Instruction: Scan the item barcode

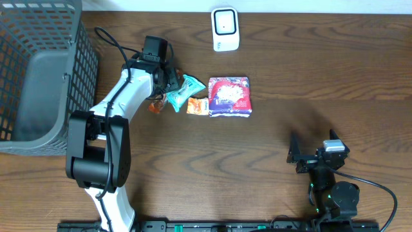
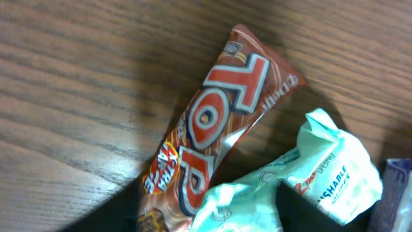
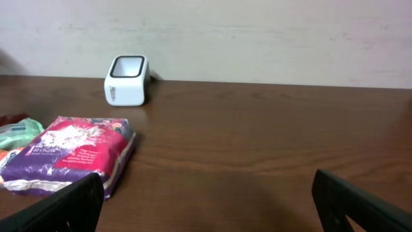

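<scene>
Several packets lie mid-table: a teal packet [image 1: 188, 87], a brown-orange "TOP" bar [image 1: 154, 106], a small orange snack [image 1: 197, 106] and a purple-pink pack [image 1: 230, 96]. The white barcode scanner [image 1: 225, 29] stands at the far edge. My left gripper [image 1: 172, 80] hovers over the "TOP" bar. In the left wrist view its jaws stand apart, and the lower end of the "TOP" bar [image 2: 219, 129] and the teal packet [image 2: 315, 174] lie between them, neither pinched. My right gripper [image 1: 313, 153] waits open and empty near the front right.
A grey mesh basket [image 1: 38, 71] fills the left end of the table. From the right wrist I see the scanner [image 3: 127, 80] at the back wall and the purple-pink pack [image 3: 71, 151] at left, with bare wood ahead of my right gripper [image 3: 209, 206].
</scene>
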Controlling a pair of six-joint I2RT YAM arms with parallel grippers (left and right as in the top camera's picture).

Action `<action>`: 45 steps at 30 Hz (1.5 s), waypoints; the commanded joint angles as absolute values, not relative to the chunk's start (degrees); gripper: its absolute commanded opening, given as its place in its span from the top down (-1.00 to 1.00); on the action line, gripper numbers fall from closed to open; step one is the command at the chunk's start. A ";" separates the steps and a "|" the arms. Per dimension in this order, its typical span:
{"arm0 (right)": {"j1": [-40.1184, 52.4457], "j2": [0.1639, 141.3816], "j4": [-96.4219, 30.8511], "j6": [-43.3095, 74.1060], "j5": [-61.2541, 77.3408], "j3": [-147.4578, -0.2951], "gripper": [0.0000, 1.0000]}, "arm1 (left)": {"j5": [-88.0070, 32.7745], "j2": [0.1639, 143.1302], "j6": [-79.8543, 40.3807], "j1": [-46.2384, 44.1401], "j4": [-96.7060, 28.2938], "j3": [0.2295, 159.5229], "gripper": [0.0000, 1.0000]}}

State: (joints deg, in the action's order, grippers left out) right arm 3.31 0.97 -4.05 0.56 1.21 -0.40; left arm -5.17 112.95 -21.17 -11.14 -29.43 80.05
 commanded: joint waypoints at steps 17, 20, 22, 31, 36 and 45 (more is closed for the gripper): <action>3.79 0.75 -4.32 -0.30 0.75 -0.36 -0.99 | -4.19 85.56 -21.28 -11.18 -37.30 83.18 -0.84; 3.79 0.75 -4.34 -0.30 0.75 -0.36 -0.99 | -2.90 80.34 -21.08 -11.18 -42.63 83.18 -0.90; 3.79 0.75 -4.34 -0.30 0.75 -0.34 -0.98 | -1.85 77.34 -21.10 -11.18 -45.82 83.18 -0.91; 3.79 0.75 -4.34 -0.30 0.75 -0.36 -0.98 | -1.80 68.25 -21.12 -11.18 -58.70 82.89 -0.94; 3.79 0.75 -4.34 -0.27 0.75 -0.36 -0.99 | -1.80 66.94 -21.12 -11.18 -65.28 82.70 -0.94; 3.79 0.75 -4.32 -0.27 0.75 -0.36 -0.98 | -1.89 67.31 -21.12 -11.18 -71.11 82.67 -0.95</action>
